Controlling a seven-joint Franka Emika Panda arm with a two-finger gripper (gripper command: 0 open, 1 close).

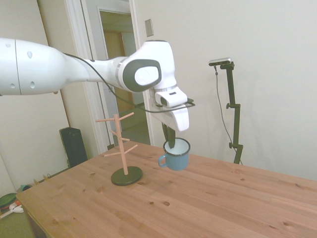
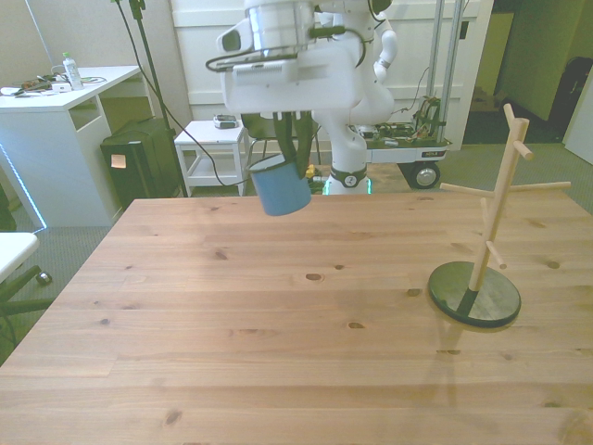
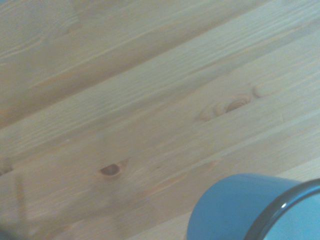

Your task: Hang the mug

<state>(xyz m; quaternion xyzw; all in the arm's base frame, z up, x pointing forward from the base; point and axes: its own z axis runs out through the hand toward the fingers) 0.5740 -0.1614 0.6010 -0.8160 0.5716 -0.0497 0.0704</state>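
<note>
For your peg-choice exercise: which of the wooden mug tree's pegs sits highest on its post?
The short peg just below the top of the wooden mug tree, angled toward the front view's right, and the one opposite it. Every other peg branches off lower; the long one juts leftward.

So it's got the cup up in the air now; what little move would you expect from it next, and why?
Probably a sideways carry toward the wooden mug tree. The hand grips the mug by its rim, tilted and clear of the table, while the tree stands well off toward the front view's right. The handle points toward the tree in the side view, so it could go over a peg.
</note>
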